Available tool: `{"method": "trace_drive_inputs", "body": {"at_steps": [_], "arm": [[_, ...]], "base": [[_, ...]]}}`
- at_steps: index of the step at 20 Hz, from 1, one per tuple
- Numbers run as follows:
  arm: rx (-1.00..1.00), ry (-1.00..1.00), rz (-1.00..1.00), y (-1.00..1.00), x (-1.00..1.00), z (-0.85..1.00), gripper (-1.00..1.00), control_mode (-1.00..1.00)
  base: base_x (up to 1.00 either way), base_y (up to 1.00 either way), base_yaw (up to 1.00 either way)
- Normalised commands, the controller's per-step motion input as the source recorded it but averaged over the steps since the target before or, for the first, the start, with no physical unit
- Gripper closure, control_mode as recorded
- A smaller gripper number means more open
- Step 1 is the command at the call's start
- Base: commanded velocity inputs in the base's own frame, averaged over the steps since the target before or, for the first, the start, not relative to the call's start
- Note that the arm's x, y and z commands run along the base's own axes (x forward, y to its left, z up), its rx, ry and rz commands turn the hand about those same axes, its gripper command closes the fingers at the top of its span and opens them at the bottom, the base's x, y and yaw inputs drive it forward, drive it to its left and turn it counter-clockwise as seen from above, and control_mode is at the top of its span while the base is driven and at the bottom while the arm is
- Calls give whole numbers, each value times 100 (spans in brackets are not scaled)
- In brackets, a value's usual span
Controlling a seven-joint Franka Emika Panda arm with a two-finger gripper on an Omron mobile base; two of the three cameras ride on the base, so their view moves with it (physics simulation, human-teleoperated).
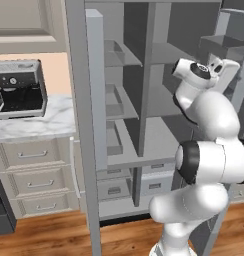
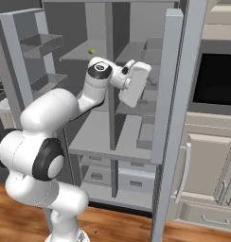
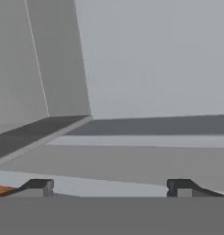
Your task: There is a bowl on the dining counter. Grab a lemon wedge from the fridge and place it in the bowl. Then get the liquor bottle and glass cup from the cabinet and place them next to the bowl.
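gripper (image 3: 109,187) spread wide inside fridge (image 2: 136,127) | lemon wedge (image 2: 92,51) on upper shelf | tiny, light, likely slippery; pinch flat sides

My arm climbs from the lower left of the right base frame, folds at the big elbow on the left edge, then reaches up and right toward the centre. The wrist sits upper middle, with the hand angled down to the right. At the bottom of the hand frame my gripper (image 3: 109,187) has its two dark fingertips (image 3: 38,186) set wide apart, nothing between them.
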Motion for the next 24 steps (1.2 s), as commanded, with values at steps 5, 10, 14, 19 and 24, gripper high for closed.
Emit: {"method": "trace_drive_inputs", "body": {"at_steps": [5,10,14,19,24], "arm": [[4,0,-2,-66,0,-1,-100,-100],[7,-5,0,-2,-32,0,-100,-100],[27,-10,0,14,-99,0,-100,-100],[32,-5,0,68,-76,0,-100,-100],[28,-9,7,99,-41,-2,-100,-100]], "base": [[0,0,0],[0,0,0],[0,0,0],[0,0,0],[0,0,0]]}}
